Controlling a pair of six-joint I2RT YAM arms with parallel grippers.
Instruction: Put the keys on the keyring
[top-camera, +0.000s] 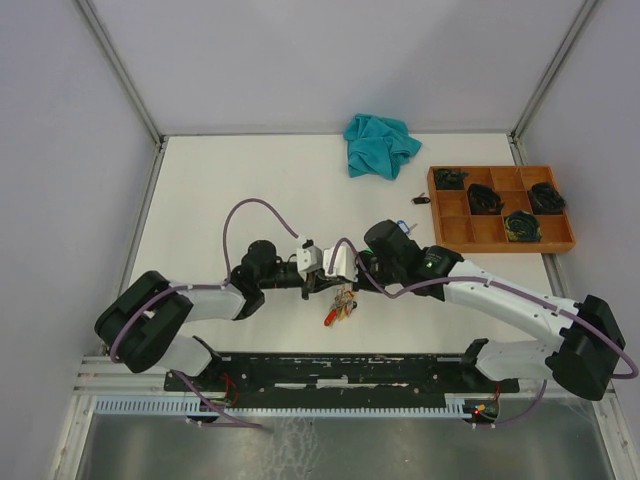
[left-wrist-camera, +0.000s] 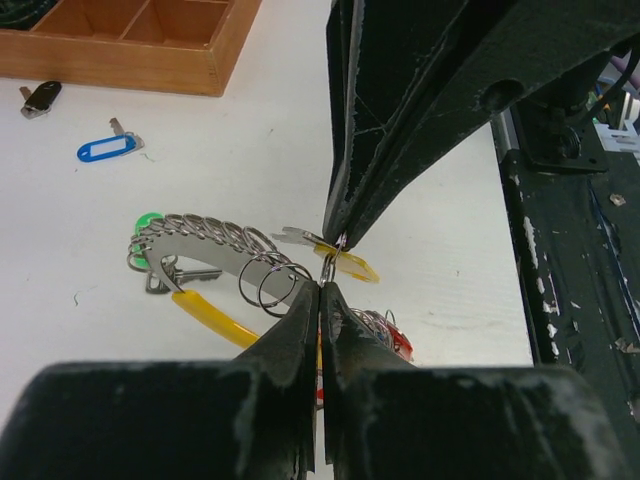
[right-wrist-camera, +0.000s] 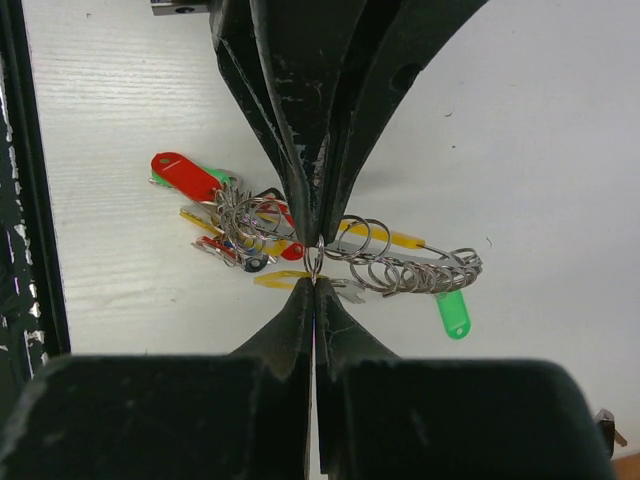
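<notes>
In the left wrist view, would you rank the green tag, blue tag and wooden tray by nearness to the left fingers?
1. Green tag, left of the left fingers.
2. Blue tag, farther back left.
3. Wooden tray, top left.

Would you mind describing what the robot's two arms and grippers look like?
Both the left arm and the right arm have white links between bulky black joints, each with a purple cable looping alongside. A small green light glows on the right arm. The left gripper and right gripper have black, wedge-shaped fingers, scuffed with pale scratches.
</notes>
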